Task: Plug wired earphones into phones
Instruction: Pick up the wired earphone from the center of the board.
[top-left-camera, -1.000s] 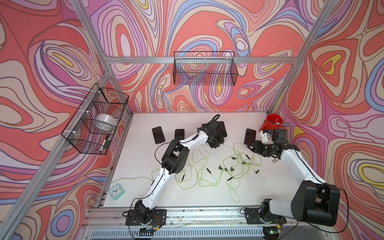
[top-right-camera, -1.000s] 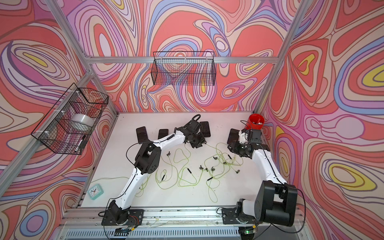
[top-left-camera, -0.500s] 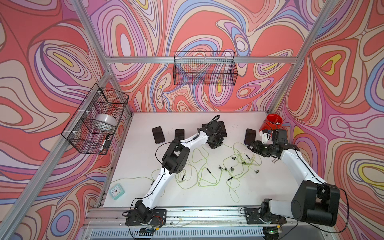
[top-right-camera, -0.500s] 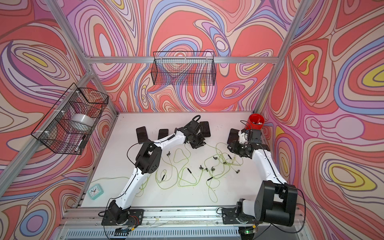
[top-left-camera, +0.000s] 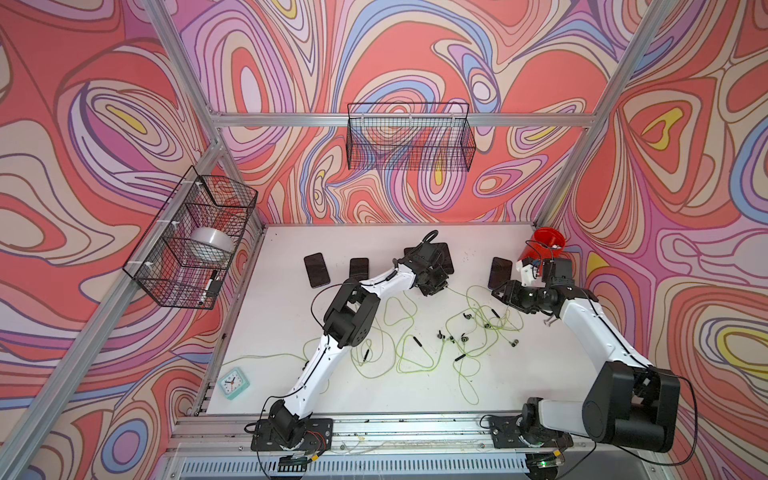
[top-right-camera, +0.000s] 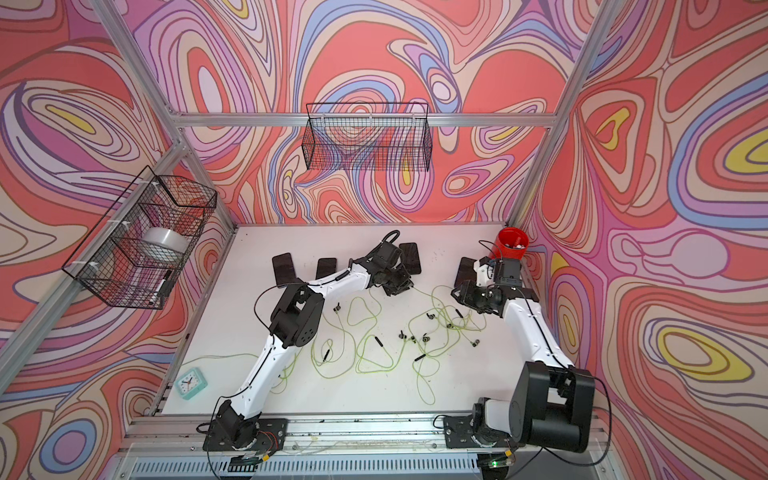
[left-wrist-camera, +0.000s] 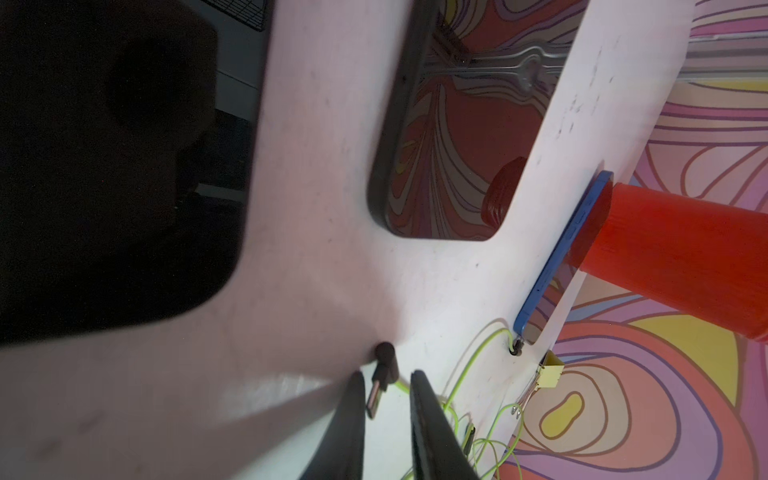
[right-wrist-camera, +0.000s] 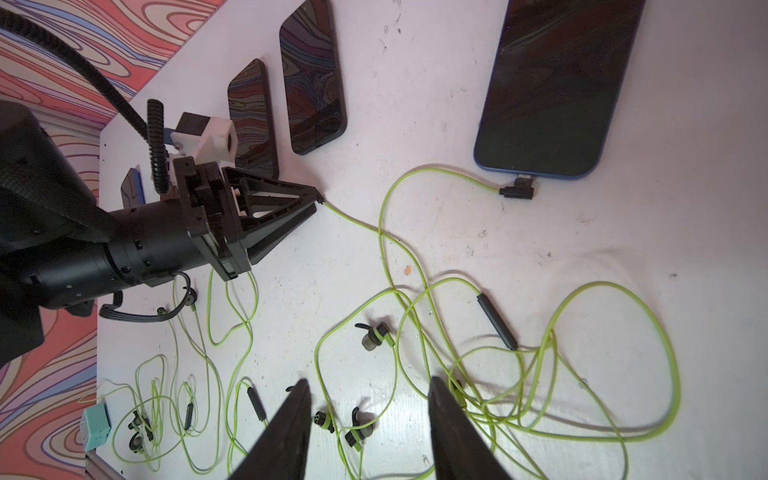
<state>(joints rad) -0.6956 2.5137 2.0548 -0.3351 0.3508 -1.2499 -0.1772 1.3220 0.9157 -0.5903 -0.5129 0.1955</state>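
In both top views a red cup (top-left-camera: 548, 245) stands right of centre, with earphones (top-left-camera: 463, 338) tangled lower. Mid-frame, just below a phone (top-left-camera: 447, 255), our left gripper (top-left-camera: 438, 286) has narrow jaws flanking a plug (left-wrist-camera: 380, 382); we cannot tell whether they pinch it. Its metal tip points wristward, away from the phone. Our right gripper (right-wrist-camera: 369, 382) hangs half open, empty.

phones (top-left-camera: 316, 270): flat black slabs, glossy screens up, in a loose row across the far side of the table (top-left-camera: 395, 399). rightmost phone (right-wrist-camera: 557, 83) has a blue edge; an L-shaped plug (right-wrist-camera: 517, 191) sits at its bottom port with the yellow-green lead trailing away. earphones (right-wrist-camera: 357, 434): thin yellow-green cables in tangled loops on the near side of the row, dark earbuds (right-wrist-camera: 374, 334) and black stick remotes (right-wrist-camera: 496, 322) scattered among them. second plug (left-wrist-camera: 384, 365): metal tip bare, in no phone.
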